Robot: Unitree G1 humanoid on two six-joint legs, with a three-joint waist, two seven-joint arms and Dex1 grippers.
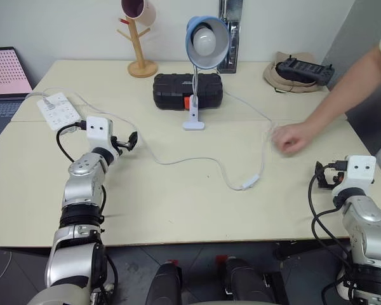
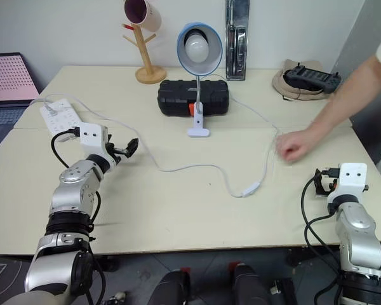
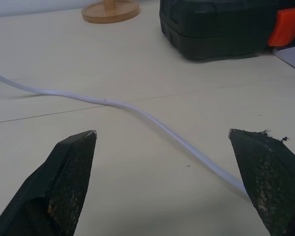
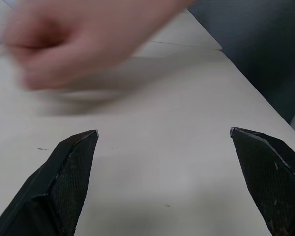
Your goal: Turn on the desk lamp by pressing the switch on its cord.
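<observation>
Nearest the robot, the left gripper (image 3: 162, 142) hovers low over the pale surface (image 1: 178, 210) with its jaws wide apart and nothing between them; the cord (image 3: 152, 120) runs across just ahead of it. The right gripper (image 4: 163, 135) sits near the right edge, jaws likewise spread and empty. The switch (image 1: 249, 184) lies on the surface between the two arms, nearer the right one, in line on the cord. Just beyond the right gripper a person's hand (image 1: 289, 138) rests on the surface, seemingly at the cord, though its blur leaves that unsure. Farther back stands the desk lamp (image 1: 203, 51), unlit, with a black case (image 1: 171, 91) behind its base. A power strip (image 1: 58, 110) and a wooden mug tree (image 1: 140, 44) lie toward the far left.
</observation>
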